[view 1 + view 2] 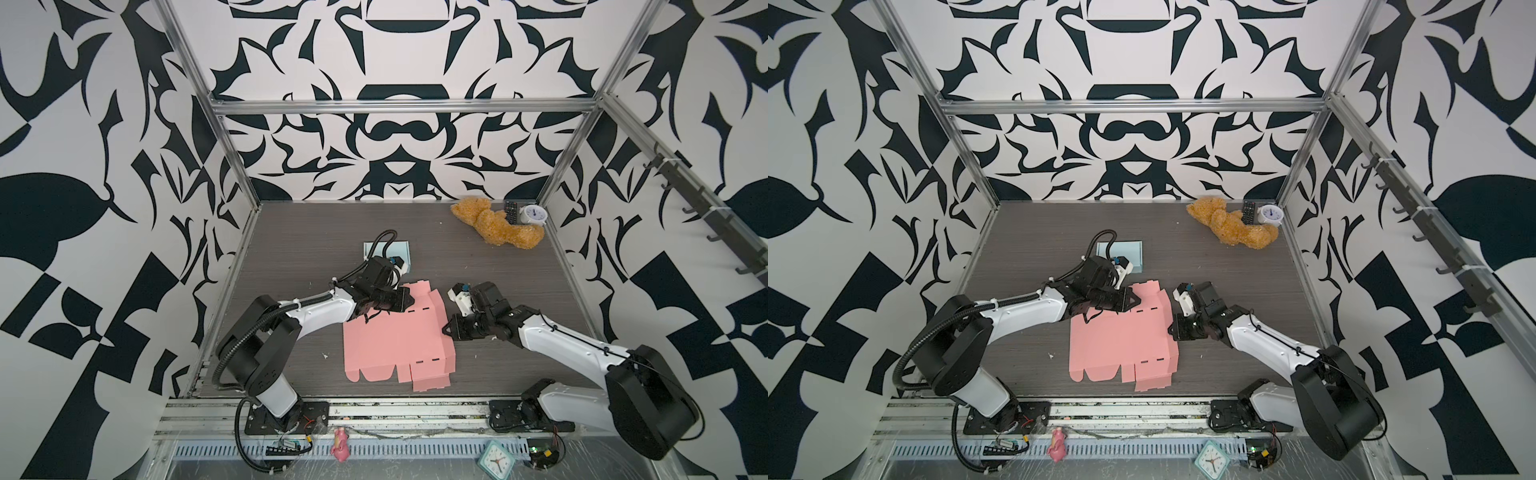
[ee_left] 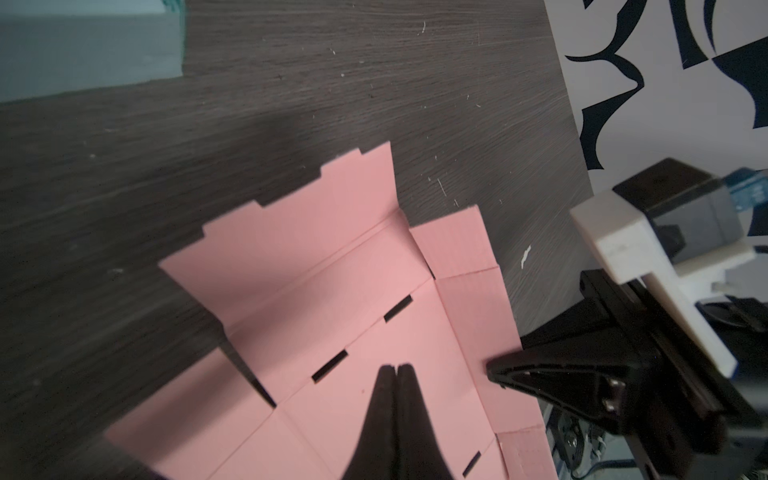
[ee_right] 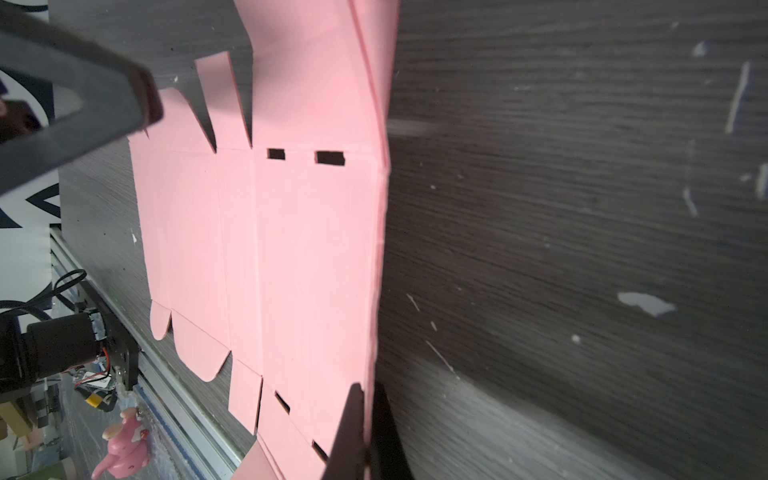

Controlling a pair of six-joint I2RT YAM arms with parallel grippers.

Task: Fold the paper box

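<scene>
L gripper (image 2: 394,370), fingers together w/ nothing between, is over paper box (image 1: 395,340) near its far slots. Box lies flat on table (image 1: 498,270). R gripper (image 3: 368,388) pinches box's right edge. Prob. early side-wall fold; next: R lifts edge inward, L pins.

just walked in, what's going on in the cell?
Two arms are working on a pink box blank that lies mostly flat on the table. The right gripper is shut on its right edge. The left gripper is shut, with its tip over the panel by the far slots; contact is unclear.
</scene>
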